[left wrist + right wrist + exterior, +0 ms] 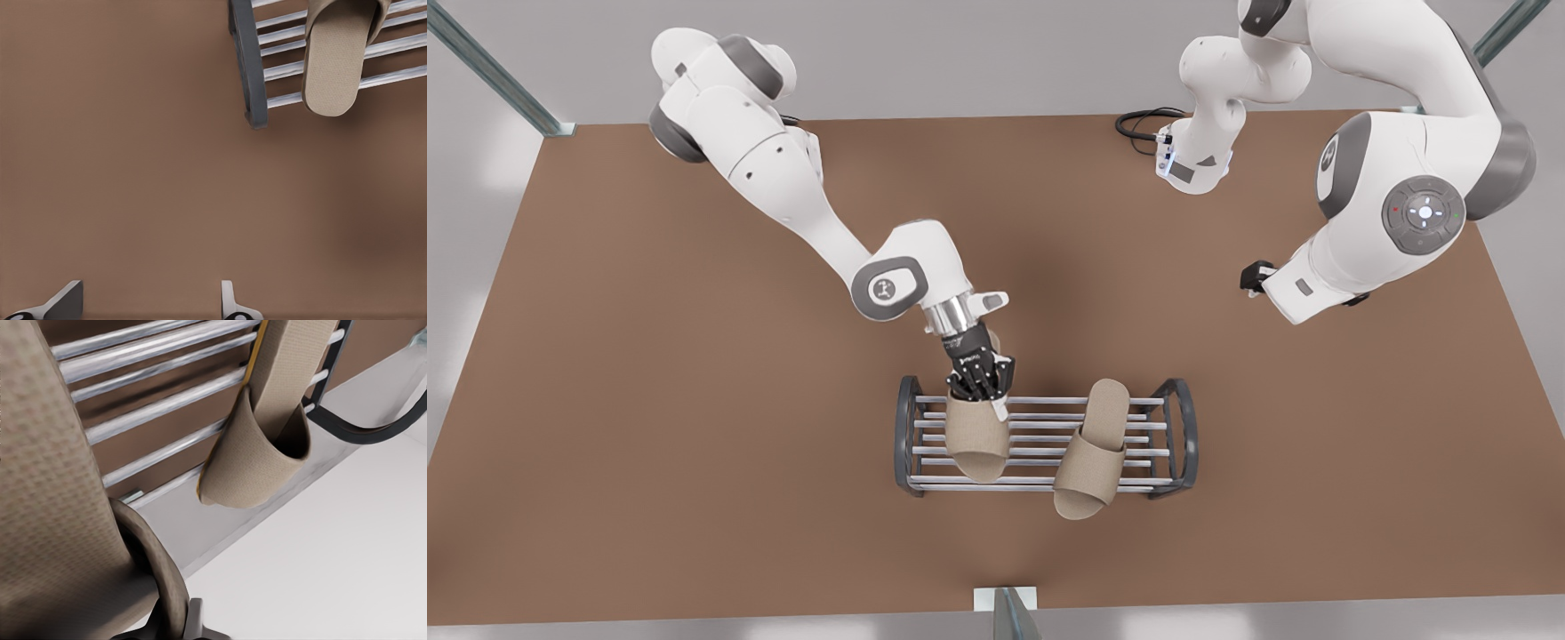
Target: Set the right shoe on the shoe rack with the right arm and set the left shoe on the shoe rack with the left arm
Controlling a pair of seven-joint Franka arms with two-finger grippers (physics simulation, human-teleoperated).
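The shoe rack [908, 437] stands at the table's middle, toward the near edge in the front view. My right gripper [980, 384], on the arm at the front view's left, is shut on the strap of the right shoe [978, 440], a beige slipper over the rack's left half. The right wrist view has that slipper [47, 487] close up above the rods [153, 407]. The left shoe [1092, 455] lies slanted on the rack's other half, its toe past the front rod. My left gripper [1254, 277] hangs open well away, looking at the rack's end frame [250, 67] and that slipper [333, 60].
The brown table [649, 400] stretches bare on both sides of the rack. A black cable [1138, 124] coils at the back beside the base of the arm on the front view's right. Metal frame posts [1009, 613] stand at the table's edges.
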